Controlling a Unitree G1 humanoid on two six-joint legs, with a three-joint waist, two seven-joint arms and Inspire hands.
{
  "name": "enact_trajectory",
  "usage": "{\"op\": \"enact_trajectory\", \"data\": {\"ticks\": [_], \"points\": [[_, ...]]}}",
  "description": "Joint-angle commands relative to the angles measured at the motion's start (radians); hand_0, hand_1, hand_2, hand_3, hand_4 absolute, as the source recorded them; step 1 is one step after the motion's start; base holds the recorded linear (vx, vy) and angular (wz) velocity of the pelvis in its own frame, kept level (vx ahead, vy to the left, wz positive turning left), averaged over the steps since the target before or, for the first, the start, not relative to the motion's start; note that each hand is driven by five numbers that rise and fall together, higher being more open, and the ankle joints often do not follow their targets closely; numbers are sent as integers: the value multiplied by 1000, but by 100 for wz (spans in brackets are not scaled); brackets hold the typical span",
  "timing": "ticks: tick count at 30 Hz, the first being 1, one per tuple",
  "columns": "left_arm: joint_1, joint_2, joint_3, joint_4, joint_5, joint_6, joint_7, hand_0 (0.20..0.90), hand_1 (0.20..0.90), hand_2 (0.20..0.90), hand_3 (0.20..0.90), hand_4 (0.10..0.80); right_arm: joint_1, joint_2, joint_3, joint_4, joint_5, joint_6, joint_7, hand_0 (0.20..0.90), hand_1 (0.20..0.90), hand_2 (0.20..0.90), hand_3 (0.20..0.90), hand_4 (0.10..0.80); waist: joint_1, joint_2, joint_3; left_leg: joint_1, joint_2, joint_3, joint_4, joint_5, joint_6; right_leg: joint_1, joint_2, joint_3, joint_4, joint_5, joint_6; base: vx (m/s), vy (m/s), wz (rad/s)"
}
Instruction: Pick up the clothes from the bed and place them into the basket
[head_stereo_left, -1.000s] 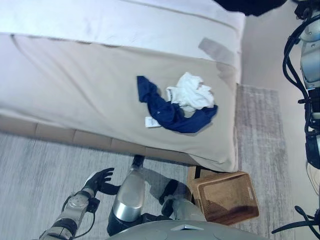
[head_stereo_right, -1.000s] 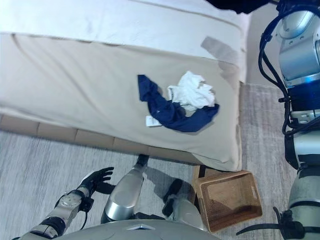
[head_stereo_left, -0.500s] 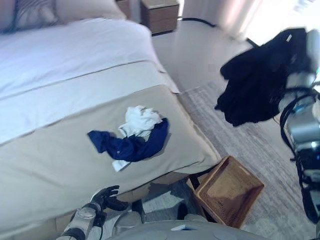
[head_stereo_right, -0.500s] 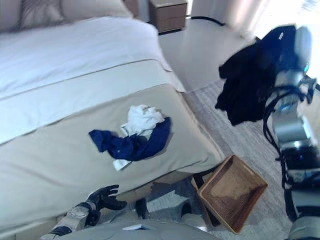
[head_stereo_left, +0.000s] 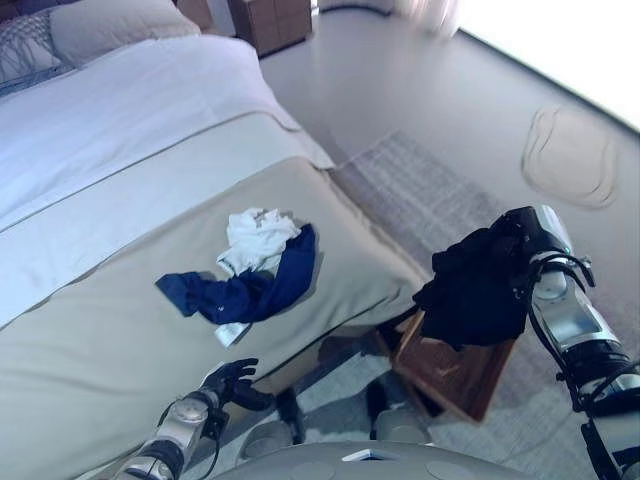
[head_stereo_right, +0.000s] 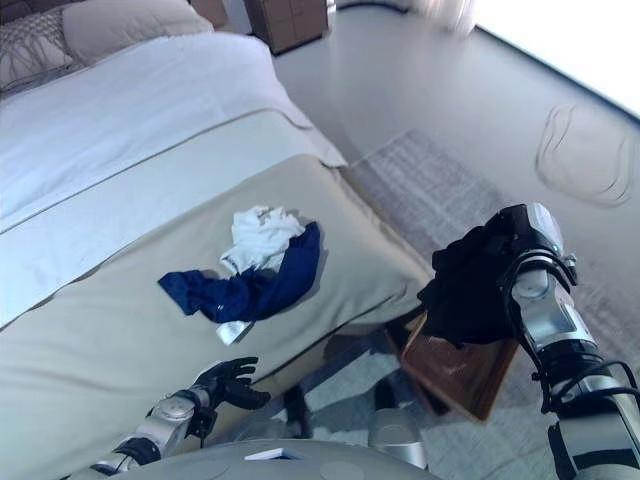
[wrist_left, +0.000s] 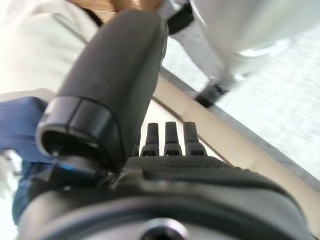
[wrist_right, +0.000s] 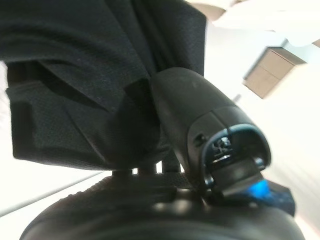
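My right hand (head_stereo_left: 520, 235) clutches black garment (head_stereo_left: 475, 295) above basket (head_stereo_left: 455, 370) | my left hand (head_stereo_left: 228, 382) loosely spread, low near bed (head_stereo_left: 90, 360) | blue garment (head_stereo_left: 245, 290), white garment (head_stereo_left: 255, 238) on bed

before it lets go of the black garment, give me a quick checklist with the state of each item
1. Right hand gripping the black garment: ok, cloth is bunched in it.
2. Garment over the basket: ok, it hangs above the opening, covering part of it.
3. Basket upright: ok, it stands beside the bed.
4. Basket inside free: cannot tell, mostly hidden.
5. Left hand out of the way: ok, open, low by the bed edge.
6. Bed cleared: not ok, blue garment and white garment remain.
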Motion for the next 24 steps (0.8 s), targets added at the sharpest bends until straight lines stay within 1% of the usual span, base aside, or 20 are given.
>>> {"op": "enact_trajectory", "data": {"ticks": [1, 2, 3, 4, 5, 7, 8, 10, 13, 14, 16, 19, 21, 22, 23, 24], "points": [[-66, 18, -20, -25, -87, -84, 23, 900, 900, 900, 900, 800, -195, -93, 8, -8, -41, -61, -112, 300, 300, 300, 200, 100, 11, 15, 95, -83, -81, -62, 202, -177, 32, -114, -18, -81, 192, -105, -83, -209, -38, 2], [-72, 15, -20, -33, -101, -96, 28, 900, 900, 900, 900, 800, -219, -97, 23, 16, -41, -54, -121, 300, 300, 300, 200, 100, 9, 29, 115, -113, -82, -60, 230, -180, 31, -145, -24, -79, 212, -108, -88, -190, -44, 0], [-75, 15, -19, -43, -112, -103, 32, 900, 900, 900, 900, 800, -238, -98, 35, 32, -39, -46, -124, 439, 439, 439, 362, 262, 8, 39, 131, -137, -83, -58, 253, -182, 32, -172, -28, -77, 231, -111, -92, -166, -46, -5], [-78, 17, -16, -55, -123, -107, 35, 900, 900, 900, 900, 800, -258, -98, 47, 44, -47, -6, -115, 900, 900, 900, 900, 800, 8, 47, 145, -162, -87, -57, 279, -189, 32, -202, -32, -74, 257, -121, -96, -166, -39, -12], [-81, 21, -17, -71, -147, -121, 42, 900, 900, 900, 900, 800, -288, -104, 71, 96, -55, 25, -111, 900, 900, 900, 900, 800, 6, 65, 166, -204, -90, -51, 310, -191, 33, -248, -35, -72, 287, -126, -103, -137, -34, -12], [-85, 27, -13, -96, -180, -128, 48, 900, 900, 900, 900, 800, -332, -114, 101, 159, -75, 45, -110, 900, 900, 900, 900, 800, 9, 83, 186, -244, -97, -50, 337, -191, 35, -292, -39, -68, 316, -133, -109, -127, -28, -11], [-89, 32, -11, -108, -188, -126, 47, 900, 900, 900, 900, 800, -352, -119, 114, 187, -90, 79, -102, 900, 900, 900, 900, 800, 12, 92, 194, -263, -100, -51, 345, -190, 36, -313, -40, -68, 333, -138, -110, -129, -44, -13], [-96, 49, -14, -129, -206, -130, 41, 900, 900, 900, 900, 800, -392, -131, 145, 264, -85, 104, -112, 900, 900, 900, 900, 800, 19, 114, 214, -304, -110, -55, 358, -178, 40, -358, -42, -67, 368, -145, -115, -103, -38, -3], [-97, 60, -23, -145, -224, -135, 29, 900, 900, 900, 900, 800, -449, -145, 175, 341, -90, 126, -132, 900, 900, 900, 900, 800, 28, 146, 233, -332, -124, -65, 347, -156, 41, -400, -42, -66, 396, -151, -118, -60, 31, 1], [-94, 61, -26, -148, -233, -137, 22, 900, 900, 900, 900, 800, -471, -153, 179, 358, -89, 152, -138, 900, 900, 900, 900, 800, 30, 159, 240, -335, -128, -69, 331, -144, 41, -411, -40, -63, 400, -152, -118, -19, 96, -3], [-86, 57, -32, -148, -238, -142, 15, 900, 900, 900, 900, 800, -486, -161, 171, 401, -99, 161, -157, 900, 900, 900, 900, 800, 32, 173, 243, -331, -129, -70, 306, -129, 38, -415, -37, -58, 395, -150, -116, 2, 85, -1], [-72, 49, -36, -145, -247, -154, 9, 900, 900, 900, 900, 800, -481, -173, 166, 447, -141, 184, -162, 900, 900, 900, 900, 800, 33, 183, 245, -317, -125, -71, 267, -111, 32, -406, -34, -56, 380, -145, -113, 19, 73, 2], [-64, 50, -37, -150, -248, -151, 4, 900, 900, 900, 900, 800, -467, -188, 167, 508, -212, 213, -132, 900, 900, 900, 900, 800, 38, 180, 240, -297, -121, -72, 229, -98, 27, -386, -30, -60, 349, -135, -108, 19, 66, 6], [-61, 56, -37, -155, -248, -145, -1, 900, 900, 900, 900, 800, -457, -207, 181, 556, -268, 259, -86, 900, 900, 900, 900, 800, 43, 172, 235, -282, -116, -73, 206, -90, 26, -369, -29, -66, 321, -123, -104, 3, 43, 9], [-60, 58, -36, -156, -249, -144, -3, 900, 900, 900, 900, 800, -455, -210, 183, 562, -289, 279, -64, 900, 900, 900, 900, 800, 44, 171, 235, -279, -115, -73, 202, -89, 25, -365, -29, -68, 316, -121, -103, 14, 10, 8], [-55, 72, -37, -164, -245, -136, -9, 900, 900, 900, 900, 800, -430, -224, 194, 619, -295, 302, -5, 900, 900, 900, 900, 800, 52, 153, 223, -260, -107, -75, 177, -80, 22, -338, -28, -81, 278, -103, -98, 18, -16, 5]]}}
